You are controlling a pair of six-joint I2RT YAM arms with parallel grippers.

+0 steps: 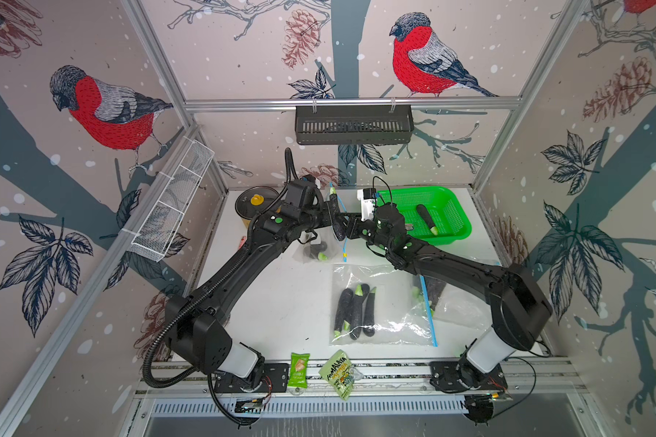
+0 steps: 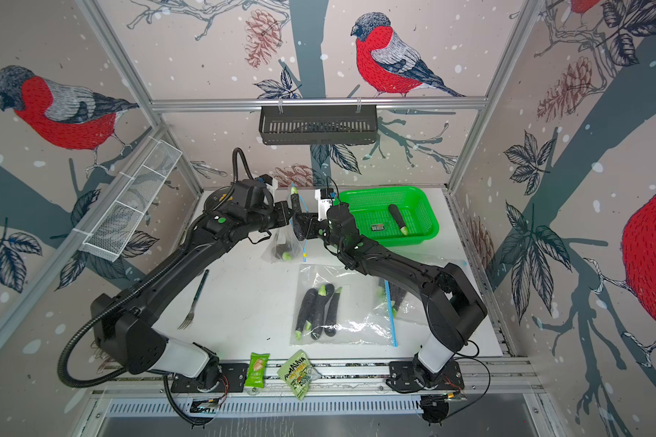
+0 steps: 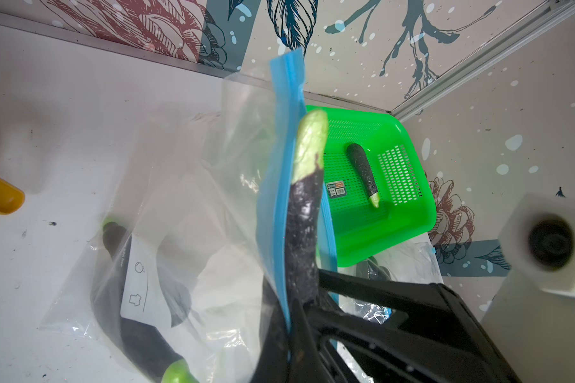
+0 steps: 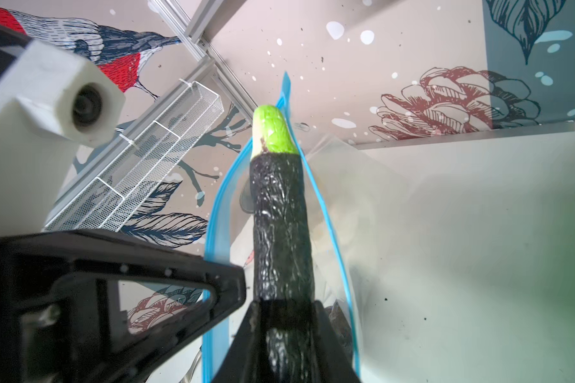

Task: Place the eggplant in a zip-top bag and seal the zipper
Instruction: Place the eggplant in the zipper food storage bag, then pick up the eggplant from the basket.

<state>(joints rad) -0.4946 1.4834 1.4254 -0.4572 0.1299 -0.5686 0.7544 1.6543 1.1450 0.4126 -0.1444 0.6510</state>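
The eggplant [image 4: 281, 215] is up in the air at the mouth of the zip-top bag [image 3: 186, 205], well above the bench [image 1: 273, 310]. Its green end points upward past the blue zipper [image 3: 286, 132]. The right gripper [image 4: 286, 311] is closed narrowly around its dark lower part. The left gripper [image 3: 292, 325] is fully closed and pinches one stretch of the zipper rim, so the bag hangs from it with other eggplants [image 3: 140, 338] lying at its bottom. I cannot tell for sure if the lower end is already between the two zipper lips or only beside them, because the film is transparent and the views are crowded. If it is outside, opening the gripper would probably let the eggplant fall on the bench. The bag is held at one place only, so the mouth may fall shut and catch the eggplant on the rim. A hard push could pull the zipper out of the pinch. The two grippers are very near and could hit each other.
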